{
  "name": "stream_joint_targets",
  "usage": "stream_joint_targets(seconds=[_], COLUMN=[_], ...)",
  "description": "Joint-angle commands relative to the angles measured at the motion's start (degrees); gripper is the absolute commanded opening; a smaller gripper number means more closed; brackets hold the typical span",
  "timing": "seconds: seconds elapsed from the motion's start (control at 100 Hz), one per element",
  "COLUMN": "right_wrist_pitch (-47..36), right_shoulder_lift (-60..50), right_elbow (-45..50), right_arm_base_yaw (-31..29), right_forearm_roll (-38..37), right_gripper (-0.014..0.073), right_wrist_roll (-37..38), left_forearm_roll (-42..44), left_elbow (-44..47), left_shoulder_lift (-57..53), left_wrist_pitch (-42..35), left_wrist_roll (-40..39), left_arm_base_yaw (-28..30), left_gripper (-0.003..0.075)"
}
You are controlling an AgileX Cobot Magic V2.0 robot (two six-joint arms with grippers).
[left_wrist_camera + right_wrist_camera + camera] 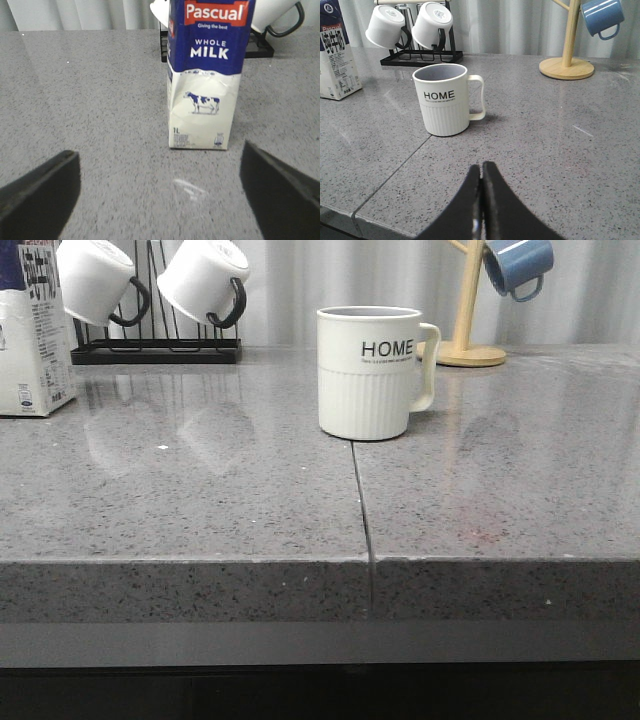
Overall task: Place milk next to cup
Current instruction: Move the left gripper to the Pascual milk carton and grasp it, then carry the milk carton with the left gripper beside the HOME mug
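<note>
The milk carton [33,335] stands upright at the far left of the grey counter. In the left wrist view the milk [207,75] shows its blue "WHOLE MILK" top and cow picture. My left gripper [160,187] is open and empty, a short way in front of the carton. The cream ribbed "HOME" cup [370,372] stands upright mid-counter, handle to the right; the right wrist view shows the cup [446,99] too. My right gripper [481,167] is shut and empty, short of the cup. Neither gripper shows in the front view.
A black rack [155,348] with two white black-handled mugs [205,280] stands at the back left, close behind the milk. A wooden mug tree [468,315] holds a blue mug [518,265] at the back right. A seam [362,510] runs down the counter from the cup.
</note>
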Motion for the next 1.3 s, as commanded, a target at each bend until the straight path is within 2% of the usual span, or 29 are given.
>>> stream_joint_targets(seconds=[0.0,0.1,0.21,0.5,0.85,1.29], right_wrist_pitch=[-4.18,-4.18,-4.18,-4.18,-4.18,-4.18], right_shoulder_lift=[0.38,0.38,0.38,0.38,0.38,0.38], right_elbow=[-1.47,-1.47,-1.47,-1.47,-1.47,-1.47], right_arm_base_yaw=[0.13,0.13,0.13,0.13,0.13,0.13], right_forearm_roll=[0.0,0.0,0.0,0.0,0.0,0.0], right_gripper=[-0.0066,-0.0066,-0.0066,-0.0066,-0.0066,-0.0066], right_wrist_roll=[-0.24,-0.24,-0.24,-0.24,-0.24,-0.24], left_forearm_roll=[-1.13,-1.75,-2.14,-2.39,-3.68,-4.49], left_elbow=[-3.15,-4.32,-6.32,-9.95,-15.69,-21.86], left_shoulder_lift=[2.9,6.21,9.59,16.59,24.48,34.17], left_wrist_pitch=[-8.44,-12.45,-12.82,-17.84,-18.23,-22.6], left_wrist_roll=[-0.84,-0.84,-1.1,-1.1,-1.1,-1.1], left_arm_base_yaw=[-0.34,-0.34,-0.49,-5.07,-8.32,-8.24], left_gripper=[0.0684,0.0678,0.0678,0.0678,0.0678,0.0678])
